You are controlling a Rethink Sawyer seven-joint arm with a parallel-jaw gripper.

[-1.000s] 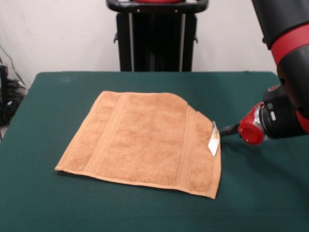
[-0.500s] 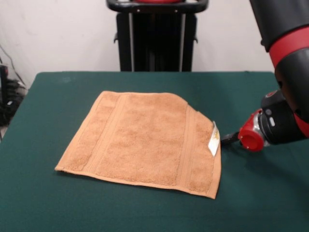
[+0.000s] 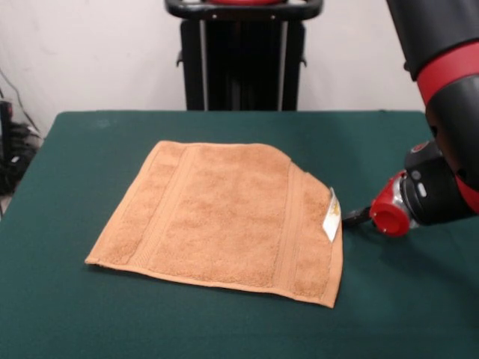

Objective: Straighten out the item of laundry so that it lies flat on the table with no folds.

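Towel (image 3: 224, 217): tan-orange terry, on the green table (image 3: 75, 149), roughly mid-table. Starting from the gripper (image 3: 355, 217): only a short dark tip shows, sticking out sideways from a red collar on the arm (image 3: 441, 112) at picture right. Tip sits low, close over the felt. Cannot tell whether the jaws are parted or closed, or whether anything is pinched; tip is too small and dark. It points at the towel's right edge, just beside the white tag (image 3: 331, 215); contact with tag or cloth cannot be judged.

Tag stands up off the right edge, near the far right corner. That far right corner looks cut off on a slant rather than square, possibly turned under; not certain. Two woven border bands run front to back, one near the left end, one near the right. Rest of the towel lies mostly flat, near edge slightly wavy. Near right corner comes to a point close to the picture's bottom.

Black pedestal (image 3: 243, 60) stands behind the table's far edge.
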